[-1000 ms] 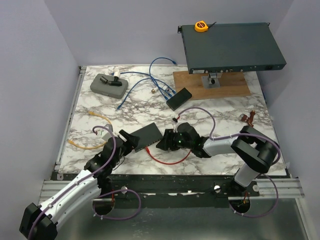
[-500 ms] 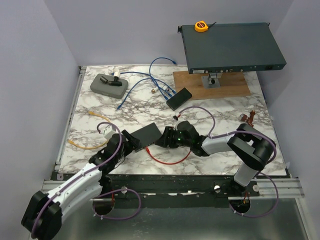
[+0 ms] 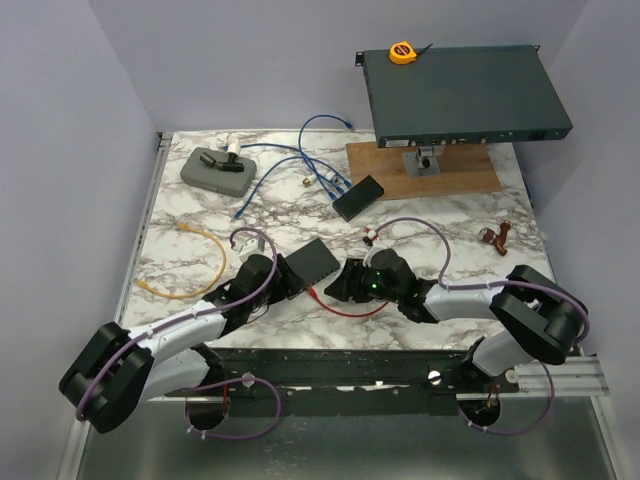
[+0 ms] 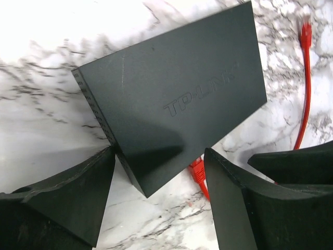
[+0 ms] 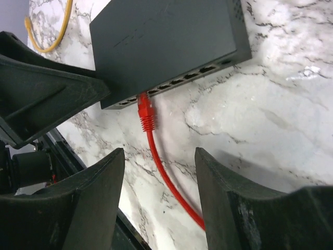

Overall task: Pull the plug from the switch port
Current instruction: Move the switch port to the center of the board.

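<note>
In the left wrist view the red plug (image 4: 197,172) shows only as a stub between the fingers of the left pincer (image 4: 158,153). The switch (image 4: 171,99) covers the rest of it, and its port face is turned out of sight. Whether those fingers press the switch or merely flank it cannot be told.

In the right wrist view the top edge cuts off the switch. The red cable (image 5: 167,179) runs out of the gap of the right pincer (image 5: 159,156) and vanishes behind its right-hand finger. How deep the plug sits in its port is unclear.

From above, the left pincer's fingers show at the switch's left end, the right pincer's by its right end.
</note>
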`<state>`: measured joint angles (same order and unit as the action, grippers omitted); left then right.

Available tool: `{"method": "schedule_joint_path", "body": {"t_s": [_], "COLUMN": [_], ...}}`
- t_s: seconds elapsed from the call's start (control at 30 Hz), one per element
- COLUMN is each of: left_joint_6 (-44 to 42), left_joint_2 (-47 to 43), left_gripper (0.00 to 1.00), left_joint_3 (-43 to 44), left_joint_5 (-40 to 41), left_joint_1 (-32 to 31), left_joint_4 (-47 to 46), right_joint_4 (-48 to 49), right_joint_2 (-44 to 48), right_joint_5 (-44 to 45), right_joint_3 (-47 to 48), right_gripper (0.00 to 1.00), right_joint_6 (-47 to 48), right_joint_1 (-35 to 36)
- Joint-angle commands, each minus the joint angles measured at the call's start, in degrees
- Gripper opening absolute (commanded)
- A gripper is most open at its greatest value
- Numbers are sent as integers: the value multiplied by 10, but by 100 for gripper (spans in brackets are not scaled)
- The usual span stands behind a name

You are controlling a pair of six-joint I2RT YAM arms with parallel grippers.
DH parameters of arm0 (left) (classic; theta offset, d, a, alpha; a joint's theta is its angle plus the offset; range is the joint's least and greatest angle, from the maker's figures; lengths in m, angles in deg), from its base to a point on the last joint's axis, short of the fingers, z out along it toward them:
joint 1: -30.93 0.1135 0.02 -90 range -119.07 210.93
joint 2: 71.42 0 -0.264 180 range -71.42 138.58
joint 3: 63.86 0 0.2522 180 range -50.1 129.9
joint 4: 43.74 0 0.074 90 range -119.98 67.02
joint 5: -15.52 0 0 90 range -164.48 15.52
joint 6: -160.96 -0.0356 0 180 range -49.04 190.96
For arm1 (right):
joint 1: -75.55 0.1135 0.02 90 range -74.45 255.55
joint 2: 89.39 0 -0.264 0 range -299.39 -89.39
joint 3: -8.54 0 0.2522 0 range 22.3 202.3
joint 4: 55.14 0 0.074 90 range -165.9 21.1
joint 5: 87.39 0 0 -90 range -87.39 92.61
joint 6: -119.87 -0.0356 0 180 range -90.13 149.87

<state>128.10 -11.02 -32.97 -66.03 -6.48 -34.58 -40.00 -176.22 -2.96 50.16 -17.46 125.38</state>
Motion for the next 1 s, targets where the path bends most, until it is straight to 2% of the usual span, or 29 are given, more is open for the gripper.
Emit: {"method": "schedule_joint_path", "body": {"t_s": [0.0,0.2,0.5,0.73,0.97], "left_joint_6": [-27,-24,-46,-58,-39], "left_joint_2": [40,67,-50,41,91], "left_gripper": [67,67,71,71,70], "left_joint_3": [26,42,55,101,91], "left_joint_5": [-37,-41,54,32,26], "left_joint_1": [-14,-21,-20,-11,-11], "left_joint_4": [-79,-92,20,41,13], "right_joint_4": [-24,-31,-15,13,53], "right_joint_2": [31,39,-26,-84,-114], "right_joint_5": [24,25,-9,-76,-122], "right_joint_3": [-28,-33,34,49,46], "right_gripper": [59,59,56,50,48], "right_joint_6": [9,16,42,39,28], "right_joint_1": [-3,-2,-31,-54,-53]}}
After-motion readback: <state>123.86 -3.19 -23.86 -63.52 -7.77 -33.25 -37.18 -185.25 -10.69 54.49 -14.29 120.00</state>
